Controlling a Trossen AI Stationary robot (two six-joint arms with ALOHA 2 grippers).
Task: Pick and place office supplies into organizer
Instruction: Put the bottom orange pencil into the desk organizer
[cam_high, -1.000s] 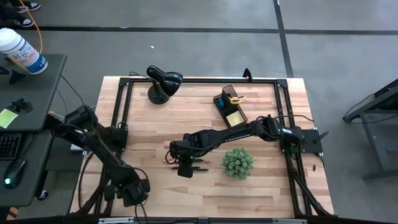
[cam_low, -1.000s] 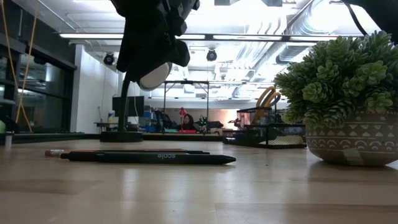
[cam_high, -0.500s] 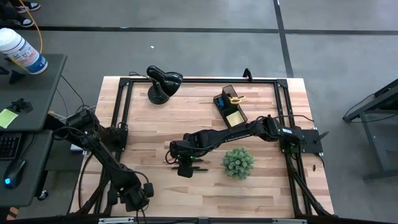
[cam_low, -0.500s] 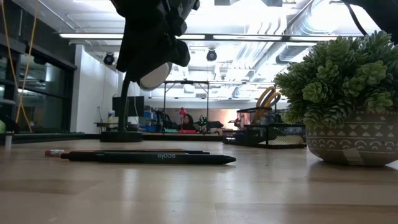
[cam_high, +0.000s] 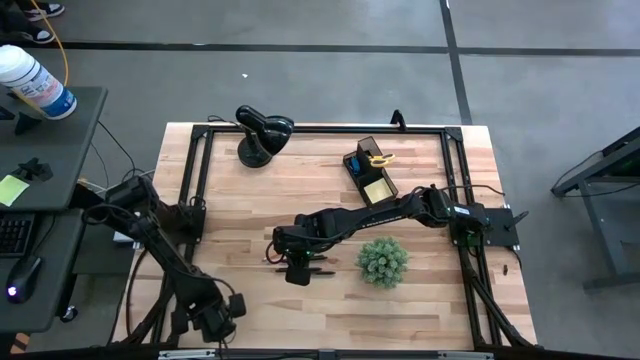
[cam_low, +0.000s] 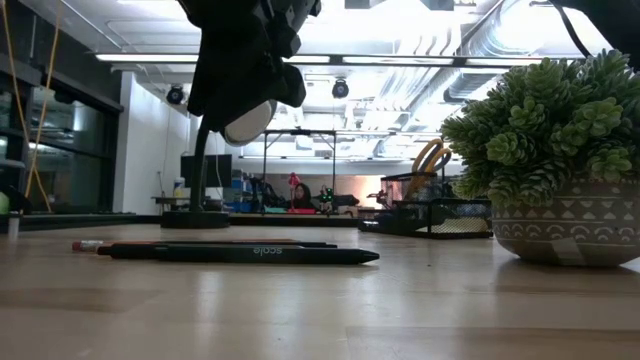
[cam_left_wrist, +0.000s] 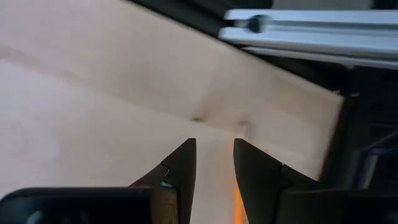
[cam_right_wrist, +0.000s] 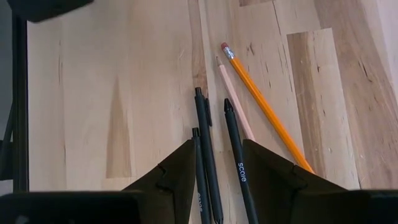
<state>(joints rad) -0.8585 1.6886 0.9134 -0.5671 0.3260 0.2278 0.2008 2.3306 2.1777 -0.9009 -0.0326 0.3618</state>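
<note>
At lower centre of the high view, our right tool (cam_high: 297, 272) hangs spread (jaws empty) over the black pens (cam_right_wrist: 211, 162), lined up to pinch one.

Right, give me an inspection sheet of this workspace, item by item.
Surface: wooden table.
Job's things: black pens, orange pencil and a pale pencil lie loose under the right gripper; organizer holds scissors and a sticky-note pad.
Clutter: potted plant, desk lamp.
Grippers: right open, above the pens; left gripper open, empty, at the table's near-left edge.
Cables: yellow cable on the floor.
Surroundings: white canister on a side desk.
</note>
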